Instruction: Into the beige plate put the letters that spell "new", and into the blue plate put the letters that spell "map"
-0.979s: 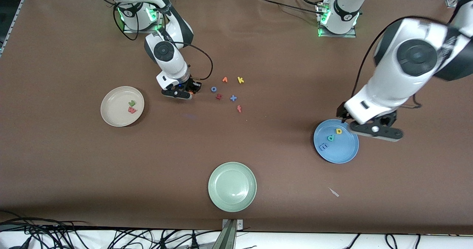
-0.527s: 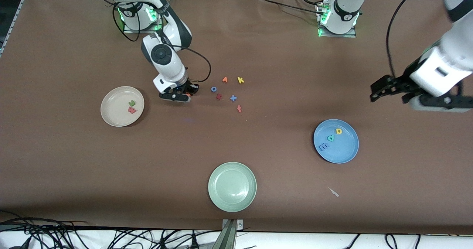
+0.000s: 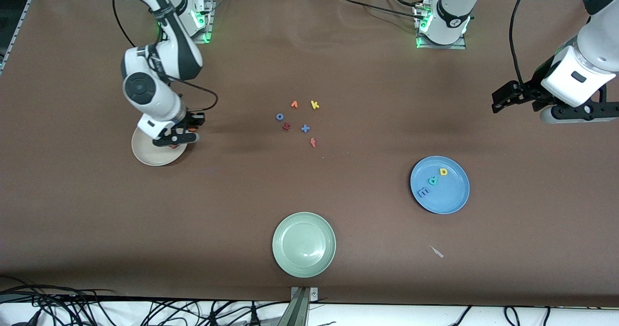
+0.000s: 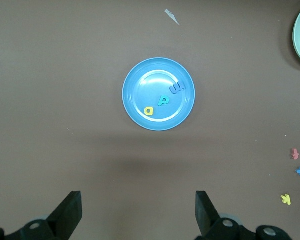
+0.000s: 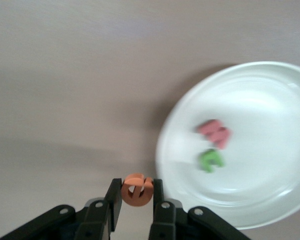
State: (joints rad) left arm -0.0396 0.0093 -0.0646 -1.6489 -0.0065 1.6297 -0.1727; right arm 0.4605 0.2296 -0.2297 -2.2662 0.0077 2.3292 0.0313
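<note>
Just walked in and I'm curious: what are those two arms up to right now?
Right gripper shut on orange e, over beige plate rim. Left gripper open, waiting above table. Blue plate holds m, a, p. Nothing blocking.

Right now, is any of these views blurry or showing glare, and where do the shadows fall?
Right wrist view: the beige plate and the pink and green letters in it look smeared, while the orange e in the right gripper is sharp. Left wrist view: sharp, a bright arc of glare on the blue plate, soft shadow on the table below. Front view: evenly lit, faint arm shadows.
</note>
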